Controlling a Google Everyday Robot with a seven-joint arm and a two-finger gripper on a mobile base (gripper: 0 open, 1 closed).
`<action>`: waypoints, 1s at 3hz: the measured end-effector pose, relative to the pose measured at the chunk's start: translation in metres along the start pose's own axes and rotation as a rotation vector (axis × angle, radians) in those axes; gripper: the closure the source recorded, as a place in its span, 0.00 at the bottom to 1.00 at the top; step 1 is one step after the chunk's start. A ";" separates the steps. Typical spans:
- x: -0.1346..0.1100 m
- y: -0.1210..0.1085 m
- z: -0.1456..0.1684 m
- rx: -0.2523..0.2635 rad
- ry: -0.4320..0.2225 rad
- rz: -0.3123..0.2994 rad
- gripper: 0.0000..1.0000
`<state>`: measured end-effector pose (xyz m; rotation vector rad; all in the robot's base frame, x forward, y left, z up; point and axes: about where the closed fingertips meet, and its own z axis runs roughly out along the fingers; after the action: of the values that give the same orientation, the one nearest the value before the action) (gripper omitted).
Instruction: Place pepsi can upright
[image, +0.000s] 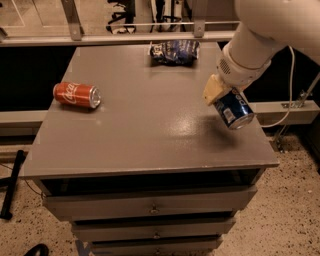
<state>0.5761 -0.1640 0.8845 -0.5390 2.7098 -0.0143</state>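
Camera view: the white arm (255, 35) enters from the top right corner and is cut off by the frame, so its upper part is out of sight. The gripper (222, 97) hangs over the table's right side, closed around the pepsi can (234, 110). Only one tan finger (212, 90) shows, and the other is hidden behind the can. The can is tilted, its silver end facing down and right, with its shadow on the top beneath it.

The grey table (150, 125) has a dull sheen. A red can (76, 95) lies on its side near the table's left edge, and a snack bag (174, 51) lies at the table's far edge. Drawers (150, 205) sit under the top. A speckled floor (290, 200) surrounds the table, and a metal rail (125, 37) runs behind it.
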 end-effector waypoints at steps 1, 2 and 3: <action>-0.020 -0.008 -0.017 -0.123 -0.199 -0.009 1.00; -0.036 -0.013 -0.029 -0.236 -0.411 -0.012 1.00; -0.059 -0.004 -0.046 -0.350 -0.653 0.001 1.00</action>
<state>0.6117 -0.1490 0.9489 -0.5243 2.0734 0.5466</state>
